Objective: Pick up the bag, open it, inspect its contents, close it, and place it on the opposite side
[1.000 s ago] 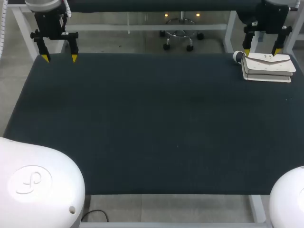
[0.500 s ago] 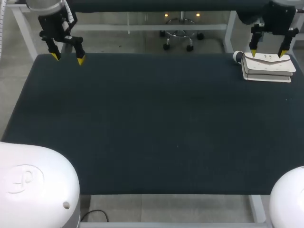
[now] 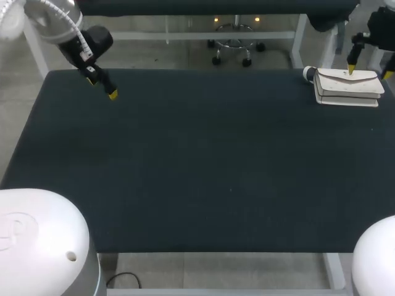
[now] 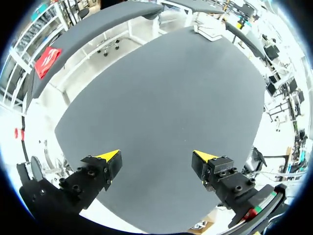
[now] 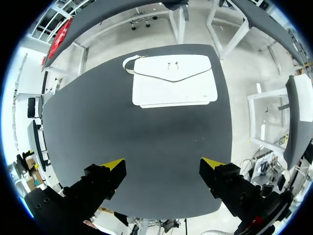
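The white flap bag lies flat at the table's far right corner, a rolled strap at its left end. In the right wrist view the bag is ahead of my right gripper, which is open and empty. From the head view the right gripper hangs above the bag's far edge, apart from it. My left gripper is over the far left corner, turned sideways, open and holding nothing. The left wrist view looks across the table past its gripper to the distant bag.
The dark table top carries nothing but the bag. Its far edge runs just behind both grippers, and the right edge lies close beside the bag.
The left gripper has swung inward over the table and turned sideways. The right gripper has shifted right and slightly down, from over the bag's left part toward its right end.
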`<state>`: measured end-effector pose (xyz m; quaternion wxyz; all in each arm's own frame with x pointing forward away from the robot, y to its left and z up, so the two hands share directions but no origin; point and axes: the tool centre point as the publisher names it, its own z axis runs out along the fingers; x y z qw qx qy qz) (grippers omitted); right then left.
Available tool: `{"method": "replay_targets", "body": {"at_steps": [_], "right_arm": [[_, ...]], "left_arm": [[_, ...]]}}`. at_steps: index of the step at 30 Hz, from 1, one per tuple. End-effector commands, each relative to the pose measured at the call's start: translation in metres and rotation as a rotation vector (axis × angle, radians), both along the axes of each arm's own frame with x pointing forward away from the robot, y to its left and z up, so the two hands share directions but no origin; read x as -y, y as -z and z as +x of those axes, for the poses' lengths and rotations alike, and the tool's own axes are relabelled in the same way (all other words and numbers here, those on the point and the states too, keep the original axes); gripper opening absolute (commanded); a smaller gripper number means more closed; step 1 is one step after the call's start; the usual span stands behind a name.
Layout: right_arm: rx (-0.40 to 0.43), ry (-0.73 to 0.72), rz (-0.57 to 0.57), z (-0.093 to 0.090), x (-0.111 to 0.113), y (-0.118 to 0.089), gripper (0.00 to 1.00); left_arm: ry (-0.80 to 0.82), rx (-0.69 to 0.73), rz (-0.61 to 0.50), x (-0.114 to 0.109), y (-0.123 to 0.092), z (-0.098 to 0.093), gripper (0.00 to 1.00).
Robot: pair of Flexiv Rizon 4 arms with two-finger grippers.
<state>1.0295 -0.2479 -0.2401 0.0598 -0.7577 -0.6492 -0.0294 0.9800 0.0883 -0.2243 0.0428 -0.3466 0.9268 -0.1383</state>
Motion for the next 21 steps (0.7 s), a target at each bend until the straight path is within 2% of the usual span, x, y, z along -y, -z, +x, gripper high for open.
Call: {"method": "replay_targets", "body": {"at_steps": [1,9,21], "right_arm": [[0.006,0.008,0.045,0.005,0.012,0.006,1.00],[0.010,0.064,0.052,0.010,0.038,0.018,1.00],[0.013,0.149,0.102,0.026,0.066,0.041,1.00]], "left_arm": [[0.256,0.192,-0.133,0.005,0.009,-0.008,1.00],[0.453,0.244,-0.208,0.014,0.020,-0.013,1.00],[0.559,0.202,-0.302,0.022,0.032,-0.014,1.00]]}}
